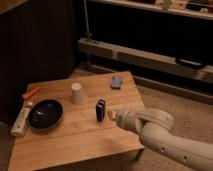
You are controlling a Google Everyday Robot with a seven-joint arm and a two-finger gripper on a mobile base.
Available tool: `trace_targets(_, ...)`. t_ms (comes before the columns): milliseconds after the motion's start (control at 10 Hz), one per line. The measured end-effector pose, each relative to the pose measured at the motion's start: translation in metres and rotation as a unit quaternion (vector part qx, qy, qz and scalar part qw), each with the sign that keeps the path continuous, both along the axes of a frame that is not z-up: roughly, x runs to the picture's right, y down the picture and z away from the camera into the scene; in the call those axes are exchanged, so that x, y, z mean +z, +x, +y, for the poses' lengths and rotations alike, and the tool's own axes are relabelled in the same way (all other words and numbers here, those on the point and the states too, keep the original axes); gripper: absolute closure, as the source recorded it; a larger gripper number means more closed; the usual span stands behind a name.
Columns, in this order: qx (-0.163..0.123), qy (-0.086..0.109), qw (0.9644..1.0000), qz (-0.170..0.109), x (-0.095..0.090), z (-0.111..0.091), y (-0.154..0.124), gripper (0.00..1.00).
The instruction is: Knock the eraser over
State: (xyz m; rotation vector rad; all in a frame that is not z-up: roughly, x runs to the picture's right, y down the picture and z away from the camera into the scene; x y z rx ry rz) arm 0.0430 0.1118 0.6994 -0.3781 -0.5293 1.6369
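The eraser (101, 110) is a small black block with a pale stripe. It stands upright near the middle of the wooden table (75, 142), to the right of the paper cup (77, 93). My gripper (112, 115) is at the tip of the white arm, which comes in from the lower right. It sits just right of the eraser, well above the table and not touching it.
A black bowl (45, 113) sits at the left, with a long white remote-like bar (21, 120) beside it at the table's left edge. An orange object (31, 93) lies at the far left. A flat grey-blue rectangle (116, 82) lies at the back right corner.
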Motion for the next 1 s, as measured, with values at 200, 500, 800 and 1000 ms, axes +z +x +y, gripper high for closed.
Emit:
trace_targets(200,0.023,-0.003,0.9997,-0.008,0.036,-0.003,0.013,1.00)
trace_targets(500,0.015,-0.003,0.9997,-0.020,0.058,-0.023,-0.005,1.00)
trace_targets(800,-0.010,-0.015,0.9990,-0.040,0.077,-0.042,-0.036,1.00)
trace_targets(1000,-0.030,-0.026,0.9971,-0.065,0.099,-0.058,-0.069,1.00)
